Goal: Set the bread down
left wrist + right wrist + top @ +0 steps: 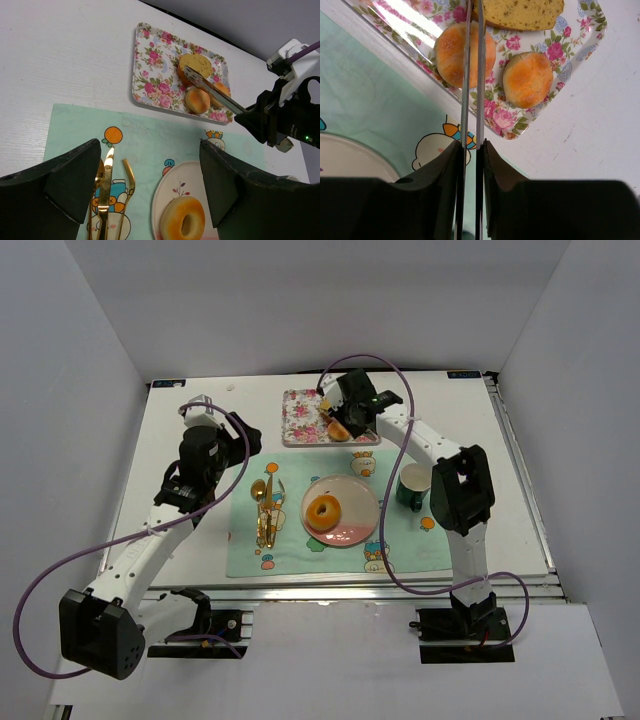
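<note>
Right hand (471,162) is clamped on metal tongs (473,75), squeezing their blades nearly together. They reach over the floral tray (575,45) at the desk's far edge, above a round bun (447,55), probably lining up a clean pickup. No bread is gripped yet. Left hand (150,172) hangs spread by the placemat's far left corner, leaving the pink plate (358,528) with its doughnut (323,512) free

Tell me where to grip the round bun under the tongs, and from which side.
I would come down from above and pinch the bun across its widest middle, one blade of the tongs on each rounded side. It lies flat, a low dome on the tray; the second bun and bread slice crowd it sideways.
</note>
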Tool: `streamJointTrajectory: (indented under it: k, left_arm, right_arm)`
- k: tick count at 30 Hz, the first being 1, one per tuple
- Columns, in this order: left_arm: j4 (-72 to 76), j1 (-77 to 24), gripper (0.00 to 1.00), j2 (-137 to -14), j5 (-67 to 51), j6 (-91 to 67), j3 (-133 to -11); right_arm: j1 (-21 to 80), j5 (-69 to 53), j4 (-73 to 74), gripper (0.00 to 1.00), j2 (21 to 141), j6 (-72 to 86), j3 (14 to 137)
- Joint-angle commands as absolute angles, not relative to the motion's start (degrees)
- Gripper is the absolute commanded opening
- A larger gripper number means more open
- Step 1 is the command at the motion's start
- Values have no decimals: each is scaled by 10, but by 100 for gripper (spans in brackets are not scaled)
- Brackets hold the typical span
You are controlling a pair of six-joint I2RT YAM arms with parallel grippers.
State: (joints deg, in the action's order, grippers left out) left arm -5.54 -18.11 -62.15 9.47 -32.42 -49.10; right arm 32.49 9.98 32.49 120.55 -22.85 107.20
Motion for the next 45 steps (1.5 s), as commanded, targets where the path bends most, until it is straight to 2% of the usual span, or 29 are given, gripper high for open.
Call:
streamJointTrajectory:
  k: [1, 5, 12, 19, 25, 31, 38, 45]
  left_arm:
    - [-50, -178, 89, -614, 94, -322, -490]
    - [-51, -177, 89, -614, 93, -322, -491]
    - [-52, -177, 89, -613, 95, -322, -495]
    - [-57, -177, 89, -608, 98, -321, -497]
    - [-61, -176, 89, -601, 102, -320, -497]
    - [-61, -175, 89, -601, 102, -319, -499]
    - [-55, -173, 89, -609, 94, -318, -504]
    - [-47, -173, 89, -624, 79, -321, -507]
  right_arm:
    - [327, 109, 314, 26, 1212, -225, 1099]
    - [327, 78, 321, 16, 1209, -227, 1107]
    - [327, 1, 327, 12, 1181, -229, 1122]
    - [325, -83, 310, 6, 1120, -256, 1085]
    - [316, -160, 291, 1, 995, -322, 958]
    - [300, -247, 325, 0, 836, -419, 797]
    - [269, -242, 388, 0, 674, -495, 645]
    - [246, -239, 419, 0, 606, -522, 559]
